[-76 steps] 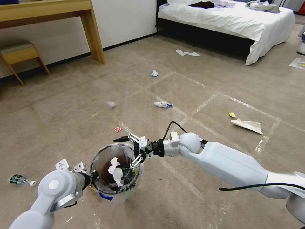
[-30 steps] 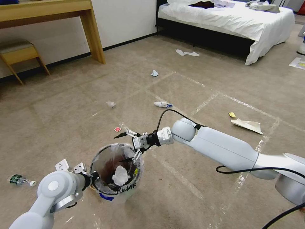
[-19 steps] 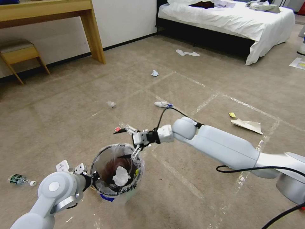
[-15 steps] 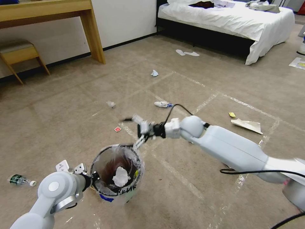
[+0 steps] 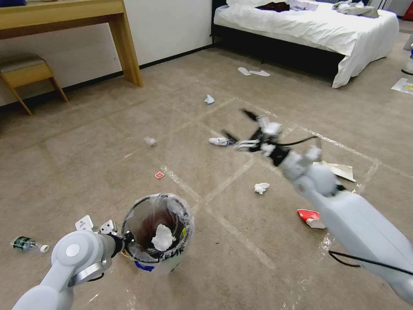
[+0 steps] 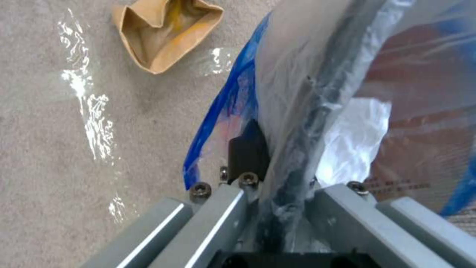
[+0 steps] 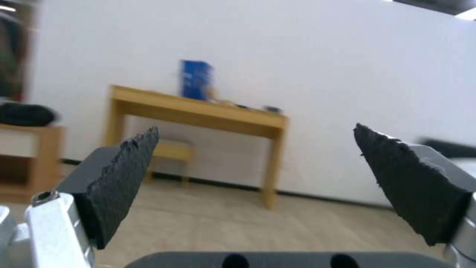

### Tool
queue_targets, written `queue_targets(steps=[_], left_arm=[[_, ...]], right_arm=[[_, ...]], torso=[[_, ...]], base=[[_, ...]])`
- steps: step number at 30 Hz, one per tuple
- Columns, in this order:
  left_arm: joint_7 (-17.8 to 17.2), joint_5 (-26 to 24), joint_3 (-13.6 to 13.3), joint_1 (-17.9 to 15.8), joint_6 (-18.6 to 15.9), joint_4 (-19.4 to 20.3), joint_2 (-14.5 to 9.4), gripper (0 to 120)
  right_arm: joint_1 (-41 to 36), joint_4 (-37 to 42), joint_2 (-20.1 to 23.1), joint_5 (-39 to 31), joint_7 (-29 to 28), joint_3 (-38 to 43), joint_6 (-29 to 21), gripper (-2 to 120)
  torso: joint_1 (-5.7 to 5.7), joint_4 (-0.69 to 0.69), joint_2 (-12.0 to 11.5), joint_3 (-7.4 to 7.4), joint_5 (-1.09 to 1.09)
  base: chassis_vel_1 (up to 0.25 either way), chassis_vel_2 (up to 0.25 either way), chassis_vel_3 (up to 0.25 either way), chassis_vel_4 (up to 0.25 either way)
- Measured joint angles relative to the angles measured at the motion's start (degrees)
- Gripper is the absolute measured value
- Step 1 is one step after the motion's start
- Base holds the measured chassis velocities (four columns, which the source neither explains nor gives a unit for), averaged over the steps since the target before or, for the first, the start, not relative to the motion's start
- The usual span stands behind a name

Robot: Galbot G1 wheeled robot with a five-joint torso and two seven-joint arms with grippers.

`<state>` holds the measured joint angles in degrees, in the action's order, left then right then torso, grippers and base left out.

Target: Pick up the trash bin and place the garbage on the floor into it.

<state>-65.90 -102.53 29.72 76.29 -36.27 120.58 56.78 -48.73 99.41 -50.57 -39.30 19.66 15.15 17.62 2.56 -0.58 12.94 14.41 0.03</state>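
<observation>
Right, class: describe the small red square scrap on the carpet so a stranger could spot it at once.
Start at the trash bin held by the left gripper. On the carpet just beyond its far rim, beside a tape line, lies the red square scrap. Unlike nearby white tissues, it is flat and red.

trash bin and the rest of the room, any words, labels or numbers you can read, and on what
Small round trash bin with clear plastic liner: black handwritten letters on its outside, not legible.
The same bin in the left wrist view: a line of small print, too blurred to read.
Blue box on the wooden desk: markings too blurred to read.
Red-and-white wrapper on the carpet: no readable text.
</observation>
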Motion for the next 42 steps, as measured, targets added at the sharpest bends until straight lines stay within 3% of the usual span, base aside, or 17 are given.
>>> queue_targets(steps=[5,11,16,19,25,35,42], left_arm=[[-0.05,0.89,2.26,2.9,0.02,1.87,1.08,0],[0.07,1.53,1.84,3.05,0.06,2.54,1.69,0],[0.54,1.91,1.97,3.29,-0.02,2.39,1.49,0],[0.67,1.93,2.27,3.31,-0.06,2.41,1.47,0],[0.72,1.97,2.26,3.64,-0.09,3.08,1.55,0],[0.72,1.74,2.85,4.2,-0.13,4.26,1.1,0],[0.72,1.89,2.49,4.38,-0.14,4.7,1.3,0]], right_arm=[[-5.54,1.98,-3.28,3.37,-5.38,4.05,0.55,100],[-15.07,5.24,-7.93,7.42,-8.52,12.93,0.27,100],[-22.41,6.34,-12.42,10.78,-9.7,18.86,1.33,100],[-27.7,7.21,-18.77,16.01,-11.09,22.93,3.23,100],[-30.91,8.18,-23.65,22.16,-12.44,25.66,5.31,100],[-37.56,12.57,-32.98,29.52,-14.39,30.79,13.86,100],[-38.46,13.43,-33.61,29.54,-12.72,32.53,15.03,100]], torso=[[0.0,0.14,0.0,0.0,0.01],[0.0,0.02,0.01,0.0,-0.03],[0.0,0.08,0.0,0.0,-0.03],[0.0,0.07,0.0,0.0,0.0],[0.0,0.07,0.0,0.0,-0.03],[0.0,0.06,-0.01,0.0,-0.03],[0.0,0.07,-0.01,0.0,-0.03]], base=[[0.0,0.0,0.0,0.0],[0.0,0.0,0.0,0.0],[0.0,0.0,0.0,0.0],[0.0,0.0,0.0,0.0],[0.0,0.0,0.0,0.0],[0.0,0.0,0.0,0.0],[0.0,0.0,0.0,0.0]])
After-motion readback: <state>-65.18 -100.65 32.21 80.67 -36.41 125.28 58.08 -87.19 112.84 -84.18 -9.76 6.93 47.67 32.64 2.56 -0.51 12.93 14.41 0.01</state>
